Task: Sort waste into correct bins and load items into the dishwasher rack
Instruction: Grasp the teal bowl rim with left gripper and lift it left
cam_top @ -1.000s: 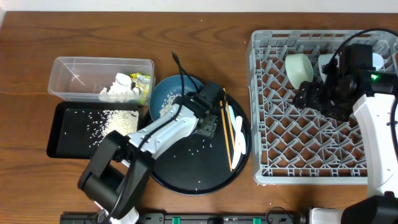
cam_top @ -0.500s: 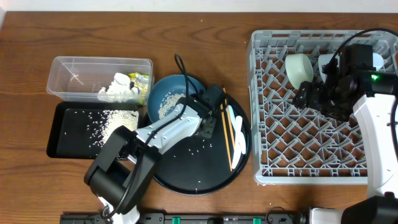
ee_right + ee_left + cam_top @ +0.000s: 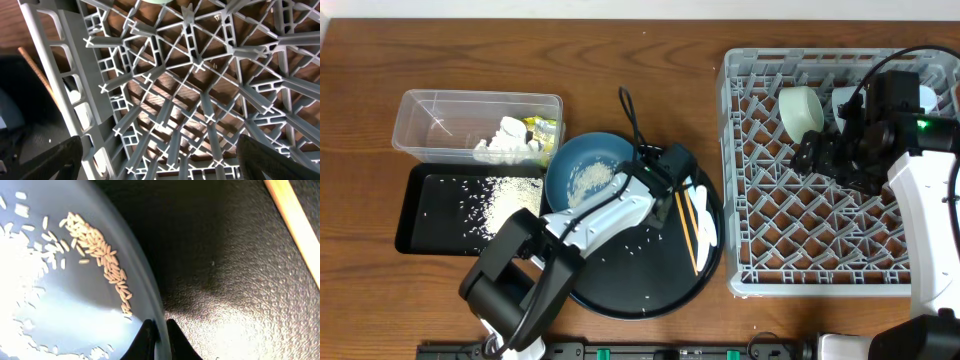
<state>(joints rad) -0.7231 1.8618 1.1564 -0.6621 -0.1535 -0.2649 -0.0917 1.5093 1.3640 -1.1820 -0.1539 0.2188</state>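
Note:
A blue bowl [image 3: 582, 178] with rice [image 3: 100, 250] in it sits at the left edge of the round black tray [image 3: 640, 285]. My left gripper [image 3: 634, 180] is shut on its right rim, one finger inside and one outside [image 3: 160, 336]. Wooden chopsticks [image 3: 685, 215] and a white spoon [image 3: 707, 222] lie on the round tray to the right of it. My right gripper [image 3: 160, 165] hangs open over the grey dishwasher rack [image 3: 760, 270], with nothing between its fingers. A pale cup [image 3: 802, 108] stands in the rack.
The clear tub [image 3: 430, 120] at the far left holds white napkins [image 3: 505, 140] and a yellow-green wrapper [image 3: 546, 130]. In front of it the shallow black tray [image 3: 412, 225] holds rice [image 3: 508, 195]. Loose grains [image 3: 635, 240] dot the round tray.
My left gripper has shut on the bowl's rim. The bowl has shifted a little left and toward the front. The right arm has not moved.

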